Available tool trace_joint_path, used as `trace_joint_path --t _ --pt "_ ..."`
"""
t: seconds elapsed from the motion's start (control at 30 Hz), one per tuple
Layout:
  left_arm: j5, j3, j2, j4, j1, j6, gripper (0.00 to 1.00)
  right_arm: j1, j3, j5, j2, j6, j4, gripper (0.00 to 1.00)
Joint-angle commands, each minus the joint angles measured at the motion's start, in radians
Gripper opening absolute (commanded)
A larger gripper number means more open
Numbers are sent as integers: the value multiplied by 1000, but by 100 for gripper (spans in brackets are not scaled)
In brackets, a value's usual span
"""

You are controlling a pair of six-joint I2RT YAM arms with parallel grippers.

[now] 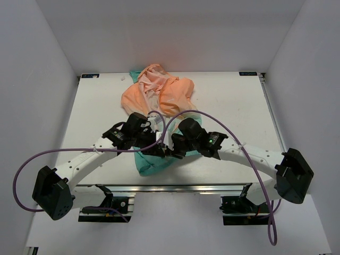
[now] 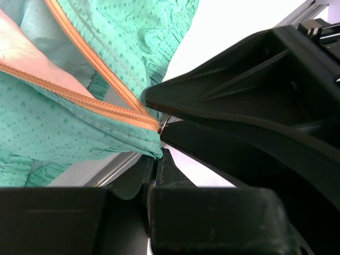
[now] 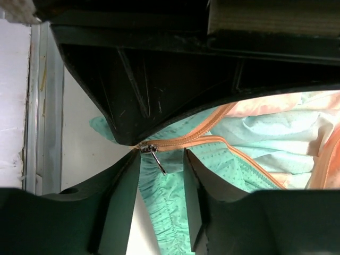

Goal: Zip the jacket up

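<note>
The jacket (image 1: 159,95) lies crumpled mid-table, its peach part far and its teal part near. My left gripper (image 1: 154,149) is shut on the teal bottom hem corner (image 2: 151,149), right where the two orange zipper tapes (image 2: 101,66) meet. My right gripper (image 1: 172,151) is open and faces the left one. In the right wrist view its fingers (image 3: 125,186) straddle the teal fabric (image 3: 175,212) just below the metal zipper slider (image 3: 149,149). The thin pull tab (image 3: 158,163) hangs between them, untouched. Above the slider the zipper (image 3: 212,127) is open in a V.
The white table (image 1: 234,106) is enclosed by white walls on three sides. An aluminium rail (image 1: 180,188) runs along the near edge, just below the grippers. Purple cables (image 1: 159,127) loop over both arms. The two grippers nearly touch each other.
</note>
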Motion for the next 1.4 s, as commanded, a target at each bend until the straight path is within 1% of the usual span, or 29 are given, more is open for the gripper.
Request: trace_joint_path --t 0.0,0.07,0.1,0.23,0.27,0.4,0.7,0.83,0.87,0.9,0.93,1.0,1.1,1.13,1.2,1.23,1.3,1.37 --pt "17 4 -18 12 -6 8 0 0 43 -25 4 -11 -10 43" --pt "14 4 -17 11 -6 8 0 0 45 -25 4 -14 -16 41" --pt "12 6 -17 12 -6 6 0 -1 48 -25 7 -14 -20 36" --pt "17 3 -15 15 -6 2 0 -1 52 -20 13 -14 -34 23" --pt "15 3 -17 15 -6 3 0 0 52 -17 12 -11 -36 16" --pt "20 6 -18 15 -4 3 0 0 49 -8 13 -10 -36 12" --pt "37 3 -14 20 -6 11 0 0 43 7 7 -5 -19 12" --pt "43 3 -6 20 -6 12 0 -1 49 -11 6 -7 -28 11" --pt "41 1 0 19 -6 12 0 0 51 -16 7 -8 -31 4" --pt "41 3 3 20 -6 12 0 0 52 -19 6 -8 -31 0" --pt "41 3 5 19 -6 12 0 0 51 -13 7 -7 -25 0" --pt "38 4 12 9 -6 14 0 -1 49 18 10 18 -13 0" --pt "28 6 15 -11 -6 14 0 0 52 159 10 128 58 0" --pt "25 4 14 -14 -6 14 0 0 66 241 12 159 70 0" --pt "20 -3 14 -18 -6 11 0 0 86 300 22 238 69 0" --pt "18 -5 14 -21 -6 8 0 -1 114 364 25 266 50 0" --pt "17 -13 17 -24 -6 3 0 -1 143 403 42 339 26 0" --pt "21 -17 20 -24 -6 -1 0 0 164 472 53 380 20 0"
